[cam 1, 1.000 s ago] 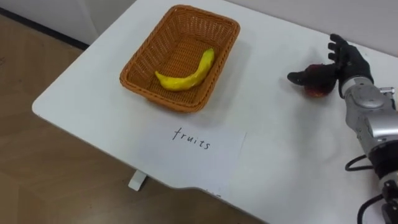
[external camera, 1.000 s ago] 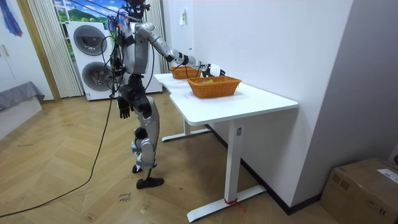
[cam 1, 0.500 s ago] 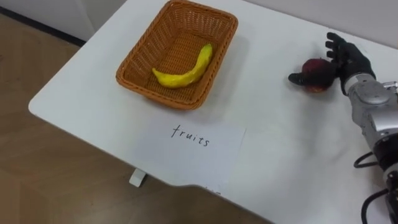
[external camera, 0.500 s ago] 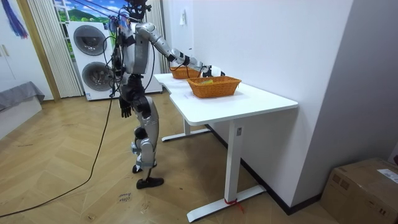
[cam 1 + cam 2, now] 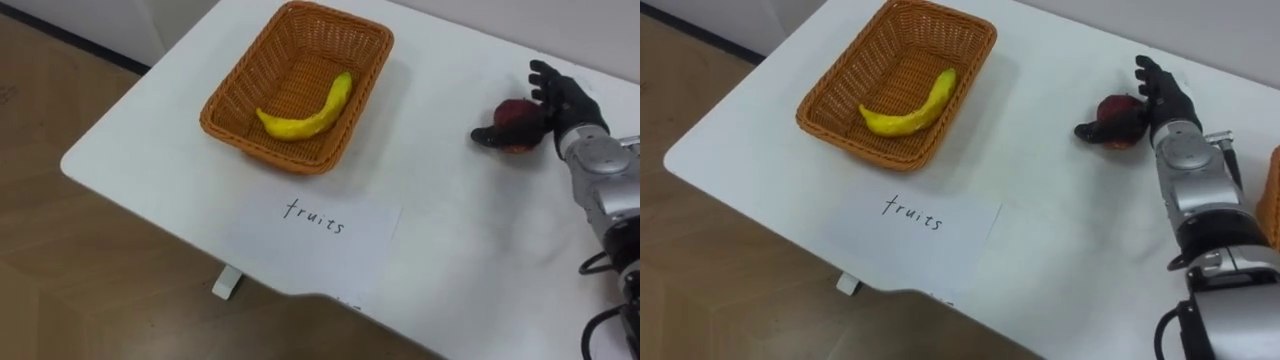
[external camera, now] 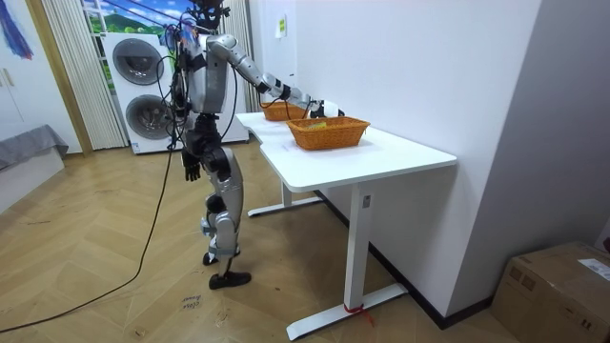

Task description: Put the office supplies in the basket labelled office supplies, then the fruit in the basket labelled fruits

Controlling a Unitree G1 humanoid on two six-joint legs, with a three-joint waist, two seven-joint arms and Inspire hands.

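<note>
Red and smooth, likely firm, the apple (image 5: 517, 120) sits on the white table (image 5: 450, 245), well right of the fruit basket (image 5: 238, 92); the right hand (image 5: 562, 103) cups it, thumb curled in front, fingers behind. Best gripped round its middle, since it could roll

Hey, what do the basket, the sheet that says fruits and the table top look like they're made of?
The basket looks like woven wicker or rattan, orange-brown and matte: crossing strands show on walls and rim. The sheet is thin white paper, lying flat, with handwritten ink. The table top is a smooth white board, probably laminate; its core is hidden.
</note>
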